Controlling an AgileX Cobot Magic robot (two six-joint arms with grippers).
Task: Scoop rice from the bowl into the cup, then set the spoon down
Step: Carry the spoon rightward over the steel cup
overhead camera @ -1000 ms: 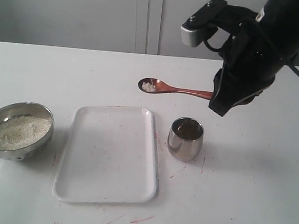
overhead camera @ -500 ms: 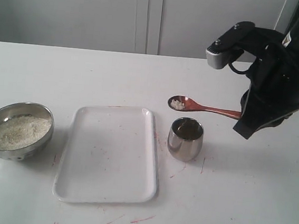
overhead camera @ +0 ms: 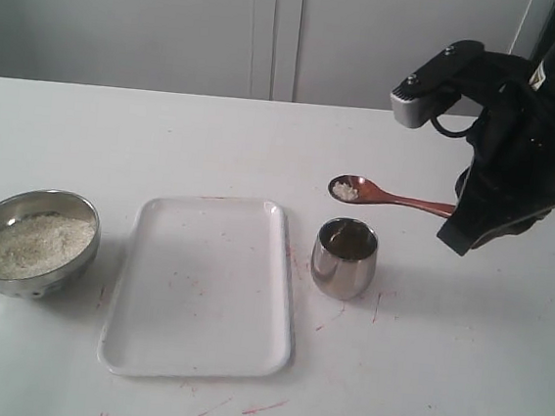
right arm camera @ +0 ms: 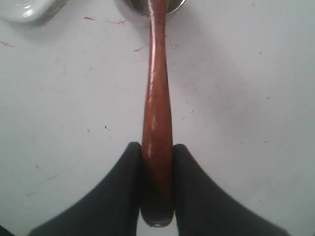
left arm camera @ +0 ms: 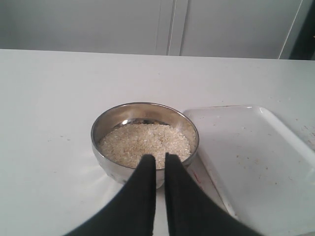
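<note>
My right gripper [overhead camera: 458, 221] is shut on the handle end of the reddish-brown wooden spoon [overhead camera: 401, 200], held about level above the table. The spoon's oval bowl carries a small heap of white rice [overhead camera: 346, 189] and hovers just above and behind the steel cup [overhead camera: 343, 259]. In the right wrist view the handle [right arm camera: 157, 98] runs from between the fingers [right arm camera: 157, 152] toward the cup's rim [right arm camera: 174, 6]. The metal bowl [overhead camera: 29, 287] of rice [overhead camera: 33, 244] stands at the far left. My left gripper [left arm camera: 160, 160] hangs slightly open just before that bowl [left arm camera: 106, 157], holding nothing.
A white rectangular tray [overhead camera: 201, 289] lies between the bowl and the cup, with nothing on it; its corner shows as the tray [right arm camera: 24, 10] in the right wrist view. Red marks fleck the white table around the tray and cup.
My right arm has carried the spoon with its rice to the right, from behind the tray's far edge to just above the cup. Bowl, tray and cup have not moved.
</note>
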